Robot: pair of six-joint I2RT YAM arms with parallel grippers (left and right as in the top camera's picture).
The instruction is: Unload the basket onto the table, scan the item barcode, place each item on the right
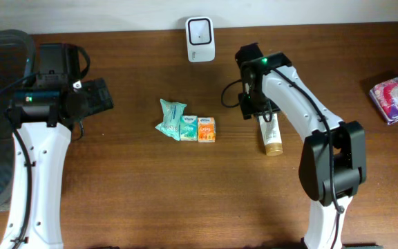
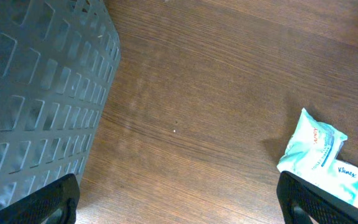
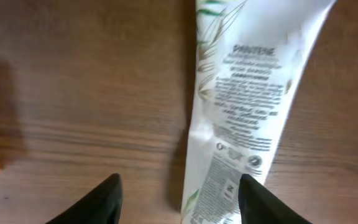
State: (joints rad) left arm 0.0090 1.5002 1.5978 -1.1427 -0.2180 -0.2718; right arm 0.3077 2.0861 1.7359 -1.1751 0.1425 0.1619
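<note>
The tube (image 1: 272,133) lies flat on the worktop (image 1: 185,194), print upward, well short of the white scanner (image 1: 200,31). Over it hovers the right hand (image 3: 180,190), fingers apart and empty, seemingly lined up for a grasp. The left hand (image 2: 188,208) hangs wide open beside the basket (image 2: 36,93).
</note>
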